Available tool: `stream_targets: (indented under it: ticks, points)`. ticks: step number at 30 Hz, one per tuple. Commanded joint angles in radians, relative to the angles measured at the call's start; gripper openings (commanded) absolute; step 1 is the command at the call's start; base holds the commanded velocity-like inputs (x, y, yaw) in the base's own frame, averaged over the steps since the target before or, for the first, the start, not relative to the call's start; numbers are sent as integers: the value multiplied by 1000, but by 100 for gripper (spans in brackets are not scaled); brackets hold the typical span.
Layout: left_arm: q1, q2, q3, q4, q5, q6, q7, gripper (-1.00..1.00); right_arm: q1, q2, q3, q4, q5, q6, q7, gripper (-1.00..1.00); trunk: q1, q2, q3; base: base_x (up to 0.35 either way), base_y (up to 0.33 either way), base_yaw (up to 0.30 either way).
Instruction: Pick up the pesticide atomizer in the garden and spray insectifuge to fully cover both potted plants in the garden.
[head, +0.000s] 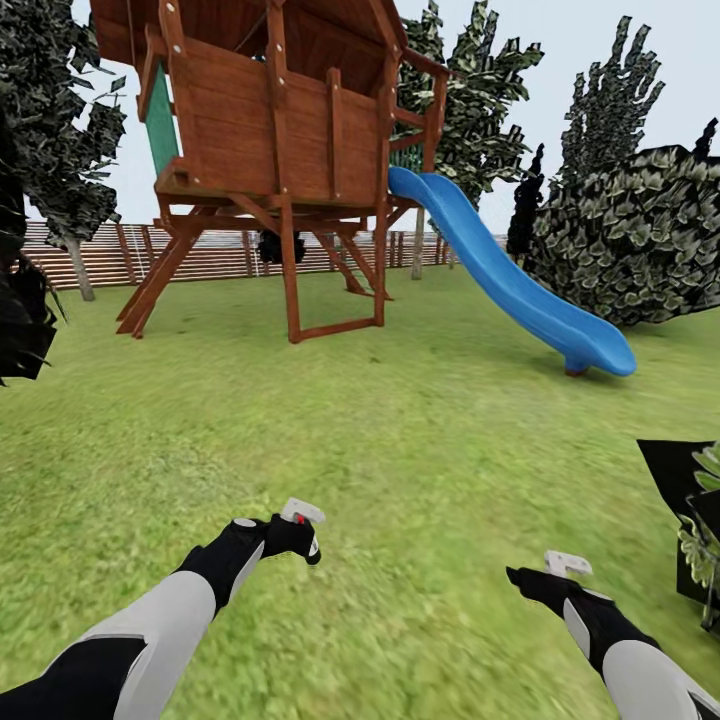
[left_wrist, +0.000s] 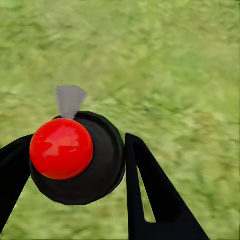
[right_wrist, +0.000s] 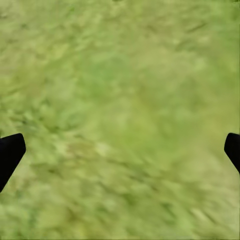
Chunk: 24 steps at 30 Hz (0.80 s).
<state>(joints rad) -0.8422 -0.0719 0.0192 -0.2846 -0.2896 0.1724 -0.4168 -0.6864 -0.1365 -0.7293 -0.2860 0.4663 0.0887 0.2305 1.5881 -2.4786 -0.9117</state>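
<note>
The left gripper (left_wrist: 75, 165) is clamped on the atomizer (left_wrist: 77, 157), its red dot showing between the fingers (left_wrist: 150, 195); in the head view it hangs over the lawn (head: 400, 440) at 7 o'clock; the right gripper (right_wrist: 120, 150), at 5 o'clock, gapes wide and bare; a playhouse (head: 270, 120) with a slide (head: 500, 280) stands at 12; leaves (head: 700, 540) show at 3 o'clock.

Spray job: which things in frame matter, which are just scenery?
Job:
- atomizer, held between the left gripper fingers
- lawn of the garden
- leafy plant at right edge, possibly a target; too cropped to tell

Scenery:
- playhouse
- slide
- fence
- bush
- right gripper, open over grass
</note>
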Motion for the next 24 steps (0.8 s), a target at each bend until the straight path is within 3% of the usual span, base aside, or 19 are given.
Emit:
stream_targets:
  ticks: [1, 12, 24]
  points:
    - [0, 0, 2, -2, -2, 7, -4, -100, -1, 0, -8, -2, 8, 5, 7, 100, 0, 0, -1, 336, 113, 0]
    - [0, 0, 2, -3, -2, 7, -3, -100, -1, 1, -8, -2, 8, 5, 7, 100, 0, 0, -1, 336, 113, -26]
    - [0, 0, 2, -2, -2, 7, -4, -100, -1, 1, -8, -2, 8, 5, 7, 100, 0, 0, -1, 337, 113, -246]
